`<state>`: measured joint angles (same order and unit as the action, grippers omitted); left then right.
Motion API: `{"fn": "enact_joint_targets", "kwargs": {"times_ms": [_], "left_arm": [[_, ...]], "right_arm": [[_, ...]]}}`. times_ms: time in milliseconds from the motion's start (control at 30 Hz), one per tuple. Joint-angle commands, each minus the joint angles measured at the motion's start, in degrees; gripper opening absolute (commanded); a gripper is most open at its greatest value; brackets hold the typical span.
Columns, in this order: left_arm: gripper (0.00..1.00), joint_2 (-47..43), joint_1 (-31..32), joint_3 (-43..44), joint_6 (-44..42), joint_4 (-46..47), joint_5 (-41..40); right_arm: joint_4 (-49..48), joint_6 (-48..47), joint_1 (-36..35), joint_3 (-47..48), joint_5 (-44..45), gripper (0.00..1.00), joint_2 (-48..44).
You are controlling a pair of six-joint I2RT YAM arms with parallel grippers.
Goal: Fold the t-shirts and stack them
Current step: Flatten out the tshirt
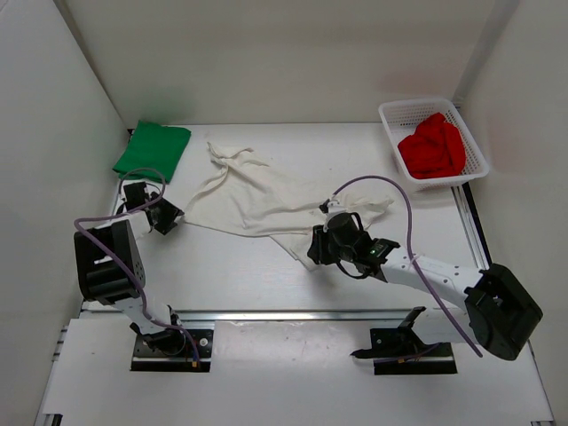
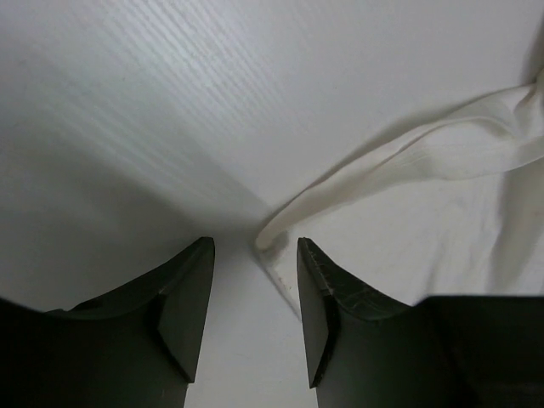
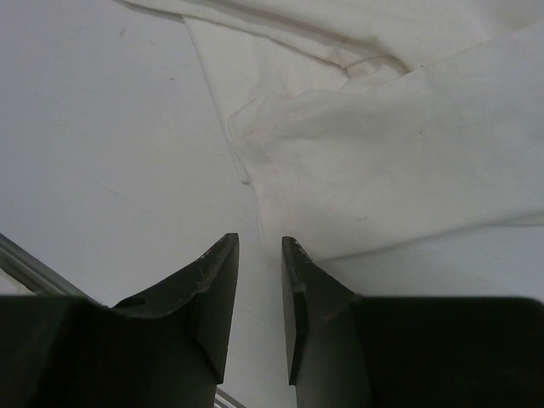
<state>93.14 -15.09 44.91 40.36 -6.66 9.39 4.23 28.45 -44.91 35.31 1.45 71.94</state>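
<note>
While the white t-shirt (image 1: 266,200) lies rumpled and spread across the middle of the top view, the green t-shirt (image 1: 153,148) sits folded at upper left and the red t-shirt (image 1: 432,146) is bunched in the mesh basket (image 1: 390,115) at upper right. The left gripper (image 2: 255,246) is at the white shirt's left edge, jaws moderately apart with nothing between them. The right gripper (image 3: 260,242) is at its lower corner, jaws narrowly parted and holding nothing.
</note>
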Motion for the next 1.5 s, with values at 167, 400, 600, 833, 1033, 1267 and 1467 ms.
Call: {"fn": "enact_joint_targets", "kwargs": {"times_ms": [167,400,600,833,1033,1267,1467], "left_arm": [[0.45,4.0,3.0,-1.9,5.0,6.1,-0.9],[0.21,1.9,2.3,-4.3,6.1,9.5,-0.3],[0.00,-0.9,2.7,-4.6,6.4,9.8,-0.9],[0.00,-3.3,3.4,-4.8,6.5,9.6,-1.7],[0.00,-3.8,3.9,-5.2,6.3,9.6,-1.2],[0.00,-3.8,4.3,-5.1,6.1,9.9,-0.2],[0.00,-3.8,4.2,-4.8,6.4,9.6,1.0]], "right_arm": [[-5.5,1.6,1.7,-0.9,-0.2,0.26,-1.1],[-4.4,0.7,1.8,3.3,4.1,0.34,4.8],[-2.2,0.2,-1.3,9.2,6.4,0.40,11.1],[1.7,0.6,-4.6,16.2,10.3,0.42,19.3],[7.6,1.9,-6.9,21.1,17.3,0.38,24.4],[9.0,4.3,-8.4,20.4,21.0,0.01,22.9],[13.8,9.7,-9.6,10.7,24.5,0.00,8.1]]}}
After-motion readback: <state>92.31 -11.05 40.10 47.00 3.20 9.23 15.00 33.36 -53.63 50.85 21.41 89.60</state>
